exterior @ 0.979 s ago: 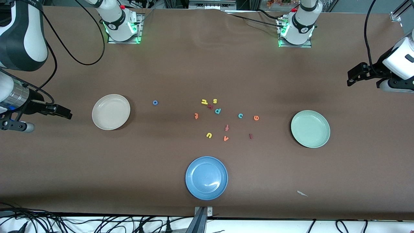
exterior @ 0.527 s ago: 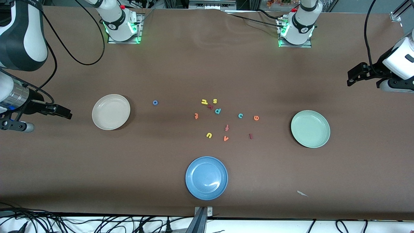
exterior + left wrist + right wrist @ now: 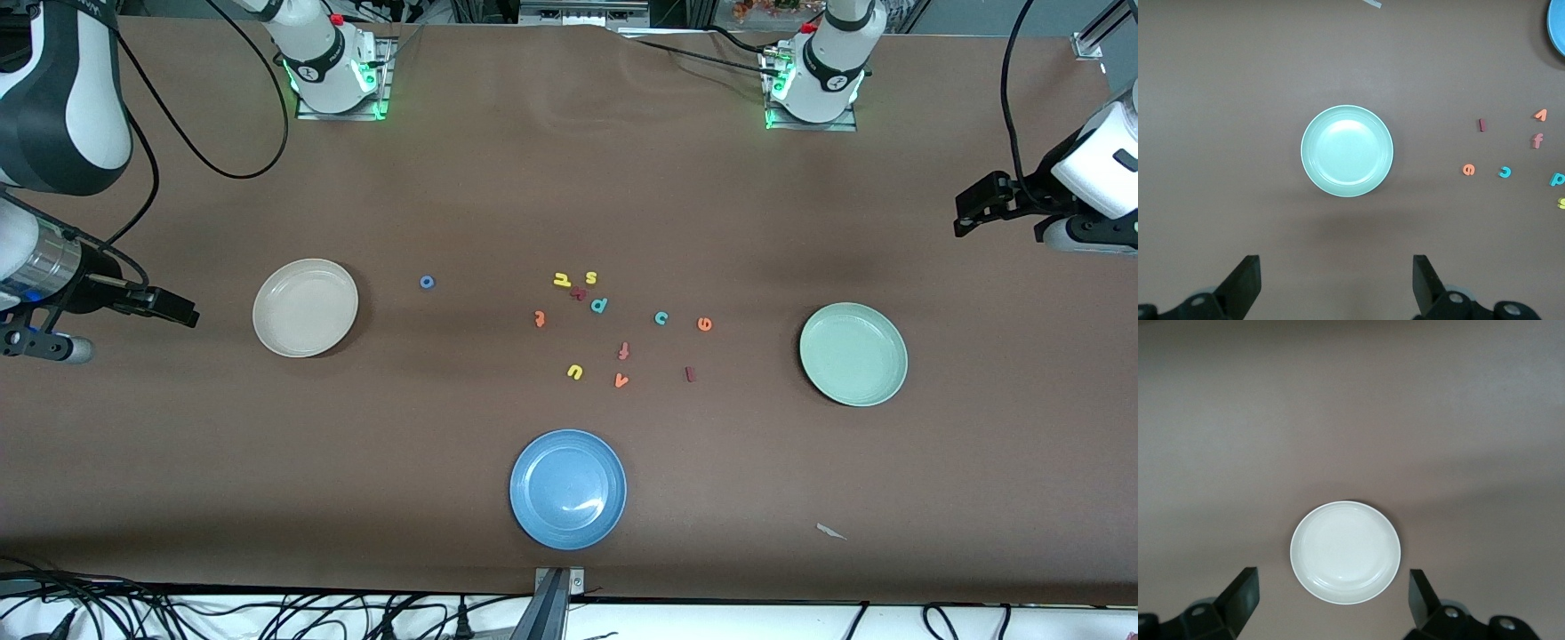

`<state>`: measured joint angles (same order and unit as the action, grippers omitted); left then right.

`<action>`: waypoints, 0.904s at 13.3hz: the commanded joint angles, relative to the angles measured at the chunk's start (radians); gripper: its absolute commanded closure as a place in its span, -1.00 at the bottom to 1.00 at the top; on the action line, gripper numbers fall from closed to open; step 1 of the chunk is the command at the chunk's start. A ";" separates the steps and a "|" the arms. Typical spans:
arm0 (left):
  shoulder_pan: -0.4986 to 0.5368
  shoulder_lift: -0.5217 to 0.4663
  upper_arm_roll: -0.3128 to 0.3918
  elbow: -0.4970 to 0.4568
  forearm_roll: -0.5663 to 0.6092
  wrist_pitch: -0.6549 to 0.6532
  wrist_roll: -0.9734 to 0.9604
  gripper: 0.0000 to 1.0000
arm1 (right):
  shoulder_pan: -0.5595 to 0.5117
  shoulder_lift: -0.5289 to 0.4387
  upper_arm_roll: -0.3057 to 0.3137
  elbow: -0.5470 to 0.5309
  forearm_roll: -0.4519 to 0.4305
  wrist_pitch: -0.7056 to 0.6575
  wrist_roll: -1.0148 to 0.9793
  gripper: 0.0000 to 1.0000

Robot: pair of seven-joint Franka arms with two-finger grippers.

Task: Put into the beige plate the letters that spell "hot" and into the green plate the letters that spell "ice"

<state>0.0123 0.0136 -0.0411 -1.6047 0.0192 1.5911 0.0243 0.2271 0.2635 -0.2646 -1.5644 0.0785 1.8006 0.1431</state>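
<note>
Both arms wait high at the worktop's ends: the left end effector (image 3: 1336, 283) hangs with fingers spread wide and empty near the green plate (image 3: 853, 355), the right end effector (image 3: 1333, 600) likewise near the beige plate (image 3: 305, 308). Both plates are empty. Between them lie the blue "o" (image 3: 427, 282), yellow "h" (image 3: 561, 280), orange "t" (image 3: 539, 318), teal "c" (image 3: 661, 317), orange "e" (image 3: 704, 324) and dark red "i" (image 3: 689, 374), all on the brown worktop (image 3: 533, 178).

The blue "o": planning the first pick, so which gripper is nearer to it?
Right. The right gripper waits past the beige plate from the blue "o"; the left gripper waits past the green plate.
</note>
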 commanded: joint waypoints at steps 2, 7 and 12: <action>0.000 -0.018 0.000 -0.009 -0.010 -0.003 0.020 -1.00 | 0.072 -0.018 0.002 -0.036 -0.008 -0.029 0.036 -0.99; -0.003 -0.003 -0.017 -0.009 -0.010 0.003 0.008 -1.00 | 0.207 0.048 0.008 -0.048 0.009 -0.032 0.184 -0.99; -0.005 0.086 -0.153 -0.017 -0.010 0.073 -0.171 -1.00 | 0.324 0.072 0.043 -0.217 0.021 0.072 0.280 -0.98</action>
<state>0.0089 0.0535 -0.1395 -1.6205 0.0192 1.6253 -0.0707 0.5455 0.3641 -0.2417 -1.6765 0.0842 1.8061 0.3961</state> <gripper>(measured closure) 0.000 0.004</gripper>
